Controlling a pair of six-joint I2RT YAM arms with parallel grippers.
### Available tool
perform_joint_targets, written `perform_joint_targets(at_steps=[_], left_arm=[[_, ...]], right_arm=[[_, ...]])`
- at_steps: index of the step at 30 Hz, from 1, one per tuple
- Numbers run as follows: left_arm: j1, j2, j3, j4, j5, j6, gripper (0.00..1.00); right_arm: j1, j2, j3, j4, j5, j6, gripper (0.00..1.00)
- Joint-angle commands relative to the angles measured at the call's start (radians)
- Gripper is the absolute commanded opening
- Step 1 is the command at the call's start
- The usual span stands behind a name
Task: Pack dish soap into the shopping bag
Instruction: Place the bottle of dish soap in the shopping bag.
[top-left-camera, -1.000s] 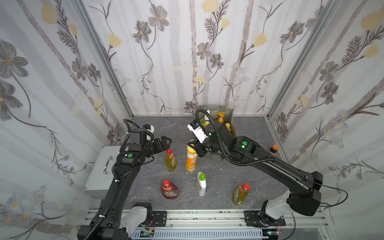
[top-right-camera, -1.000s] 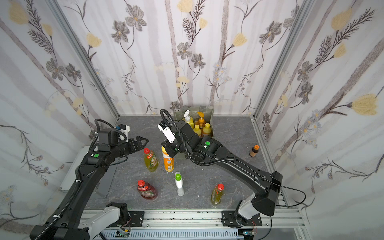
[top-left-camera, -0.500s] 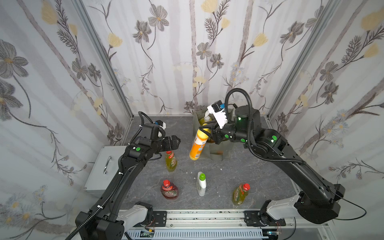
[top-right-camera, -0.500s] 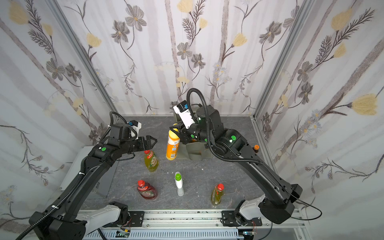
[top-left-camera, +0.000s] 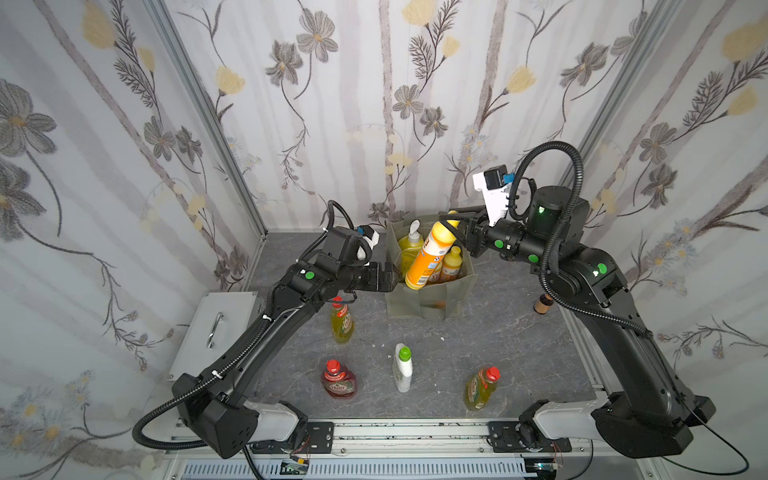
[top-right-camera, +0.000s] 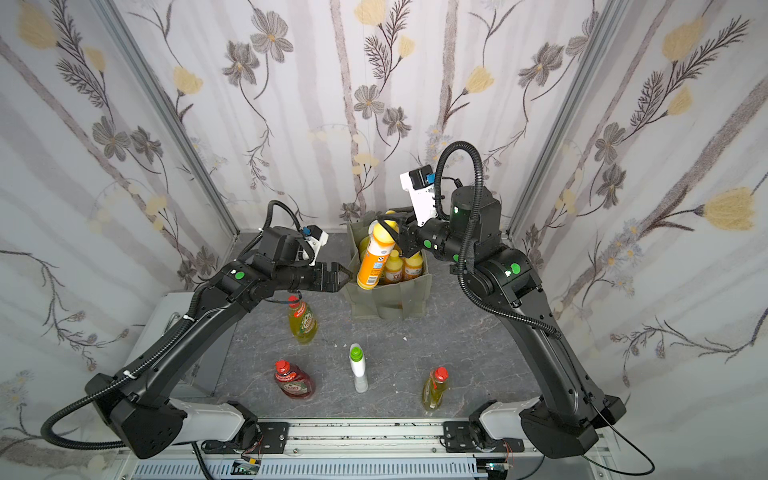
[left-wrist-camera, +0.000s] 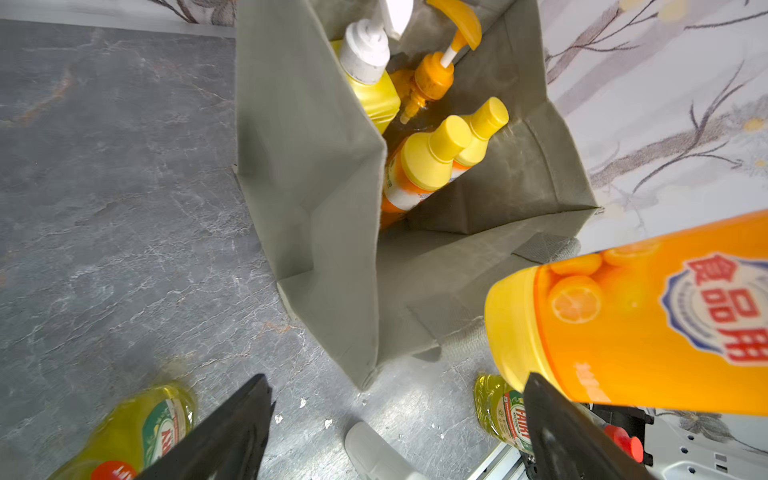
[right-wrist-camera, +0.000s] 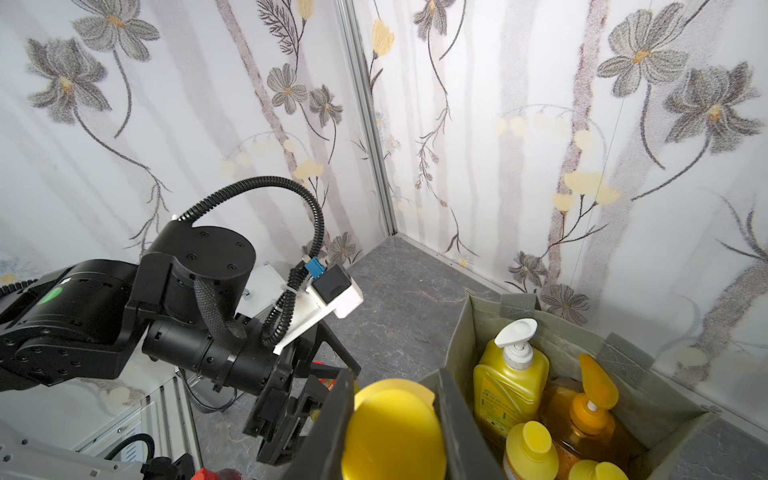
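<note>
- Top views both show the grey worktop filling the lower middle of the frame, with a metal box at its left edge.
- The bag stands open at frame centre, near the back wall. Four bottles are crowded to its rear: a yellow pump, an orange pump and two small bottles with yellow caps. The left wrist view shows the front part of the bag bare.
- The orange bottle hangs tilted over the bag. Its cap points up toward frame right and its base is low over the front left corner of the mouth. It looks to be above the rim and not yet inside.
- The right hand is clamped on that bottle's yellow cap. The right wrist view shows a finger on each side of it.
- The left hand is spread wide and holds nothing. It sits just left of the bag's side wall, and I cannot tell whether it touches the fabric.
- Four bottles wait on the worktop in the lower centre: two green bottles, a red bottle and a white bottle.
- Step in hand: the fifth bottle is going in.
- The next move calls for lowering the base into the bare front part, clear of the rim and strap.
- The bottle should then come upright before the cap is let go.
- The soft wall may fold, and the left hand is well placed to steady it.
</note>
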Motion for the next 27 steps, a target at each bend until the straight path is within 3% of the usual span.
perform_joint_targets(at_steps=[1,5,9,11,13,18,27], left_arm=[[-0.025,0.047,0.031,-0.022,-0.049,0.021,0.93],[-0.047,0.096,0.031,-0.041,-0.109,0.035,0.87],[-0.052,0.112,0.026,-0.036,-0.142,0.037,0.72],[-0.053,0.119,0.032,-0.034,-0.142,0.037,0.59],[-0.059,0.125,0.039,-0.035,-0.139,0.038,0.4],[-0.064,0.133,0.04,-0.029,-0.125,0.039,0.16],[-0.067,0.095,0.009,-0.001,-0.111,0.025,0.1]], right_arm=[[-0.019,0.015,0.01,0.12,-0.007,-0.005,0.0],[-0.025,0.045,0.011,0.116,0.042,-0.032,0.0],[-0.025,0.087,0.007,0.126,0.089,-0.055,0.0],[-0.025,0.127,0.006,0.138,0.114,-0.065,0.0],[-0.025,0.156,0.005,0.154,0.132,-0.071,0.0],[-0.021,0.214,0.005,0.19,0.167,-0.081,0.0],[0.048,0.252,-0.074,0.3,0.296,-0.159,0.0]])
